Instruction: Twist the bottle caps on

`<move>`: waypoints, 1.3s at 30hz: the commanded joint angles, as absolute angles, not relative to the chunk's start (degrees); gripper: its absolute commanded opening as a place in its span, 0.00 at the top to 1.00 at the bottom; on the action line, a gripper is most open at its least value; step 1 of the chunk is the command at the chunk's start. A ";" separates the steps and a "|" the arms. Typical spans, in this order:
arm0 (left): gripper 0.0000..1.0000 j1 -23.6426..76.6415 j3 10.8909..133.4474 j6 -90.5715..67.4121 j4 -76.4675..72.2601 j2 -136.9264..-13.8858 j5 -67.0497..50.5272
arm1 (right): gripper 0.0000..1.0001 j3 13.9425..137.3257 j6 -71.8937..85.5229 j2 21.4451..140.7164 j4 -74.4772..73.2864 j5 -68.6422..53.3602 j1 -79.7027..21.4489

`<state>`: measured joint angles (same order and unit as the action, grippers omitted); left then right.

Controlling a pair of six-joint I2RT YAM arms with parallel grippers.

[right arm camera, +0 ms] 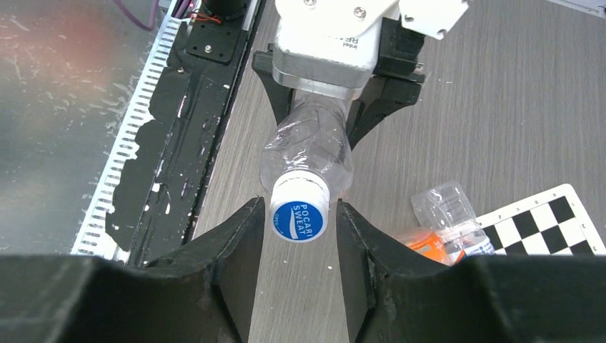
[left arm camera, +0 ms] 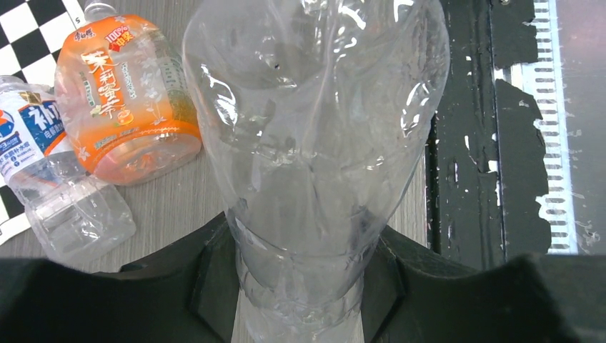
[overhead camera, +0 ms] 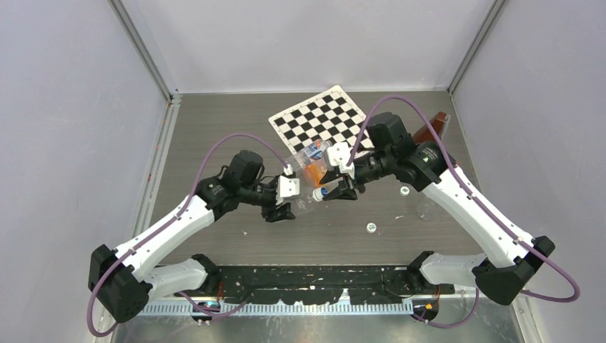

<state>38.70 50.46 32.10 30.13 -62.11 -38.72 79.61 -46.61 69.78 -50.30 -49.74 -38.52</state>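
My left gripper (left arm camera: 300, 286) is shut on the base end of a crumpled clear bottle (left arm camera: 314, 128) and holds it tilted above the table, cap end up. In the top view the left gripper (overhead camera: 286, 209) and the bottle (overhead camera: 306, 201) are at the middle. The bottle's neck carries a white cap with a blue top (right arm camera: 300, 212). My right gripper (right arm camera: 300, 223) has one finger on each side of that cap with a thin gap on both sides. It shows in the top view (overhead camera: 330, 193) too. Two loose white caps (overhead camera: 371, 227) (overhead camera: 404, 190) lie on the table.
An orange-label bottle (overhead camera: 312, 173) and a blue-label bottle (overhead camera: 312, 151) lie by the checkerboard (overhead camera: 321, 118). A brown bottle with a red cap (overhead camera: 432, 127) lies at the back right. A clear bottle (overhead camera: 427, 209) stands under the right arm. A black rail (overhead camera: 314, 275) runs along the near edge.
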 commanded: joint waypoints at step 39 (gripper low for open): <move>1.00 41.89 39.54 27.14 15.40 -50.95 -12.90 | 0.19 78.46 -13.04 67.79 -33.77 -38.33 -36.56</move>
<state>45.84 35.70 28.86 8.40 -51.79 -0.30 77.89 19.20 73.93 -32.40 -28.38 -36.36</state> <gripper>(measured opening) 0.534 0.801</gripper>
